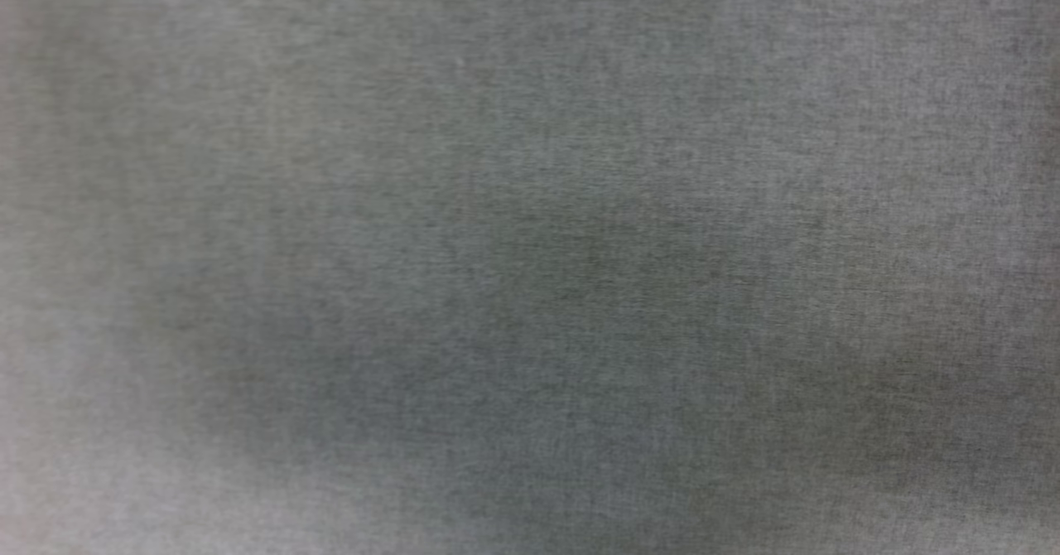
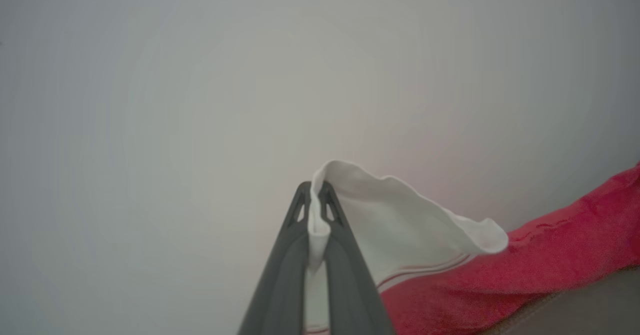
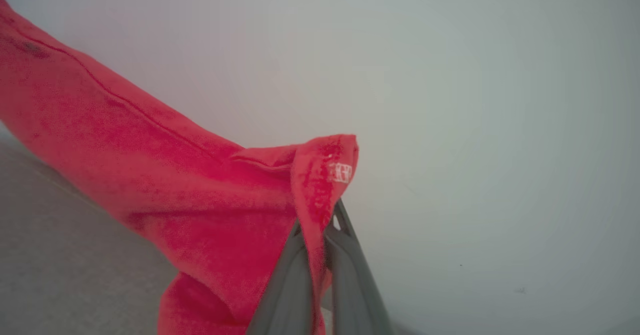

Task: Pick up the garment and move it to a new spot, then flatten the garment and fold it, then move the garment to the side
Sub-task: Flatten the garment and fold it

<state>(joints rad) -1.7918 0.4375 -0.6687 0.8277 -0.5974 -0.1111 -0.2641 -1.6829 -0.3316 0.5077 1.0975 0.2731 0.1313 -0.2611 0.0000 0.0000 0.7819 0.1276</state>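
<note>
Clenched tight with the left gripper [image 2: 314, 187] on the garment [image 2: 550, 245], pinching the edge of its white sleeve [image 2: 400, 225] between the fingertips, with a fold of white poking up past the tips. To the right of that claw, billowing out as a loose white flap. Lower and further right of the claw, edged with red-and-white striped trim [image 2: 425, 270], then running off as red body cloth toward the right border, above a grey surface [image 2: 575, 310] in the lower right corner.

Clenched likewise with the right gripper [image 3: 322, 220], on a red corner [image 3: 320, 175] of the same garment, draped over the tips and hiding the end of one finger. Just above that claw, marked with a small white patch [image 3: 341, 173], too blurred to read. Stretching away up and to the left of the claw as a long red band, with the grey surface below it.

From the head, close and blurred: grey woven cloth [image 1: 530, 257], unclear what kind.
</note>
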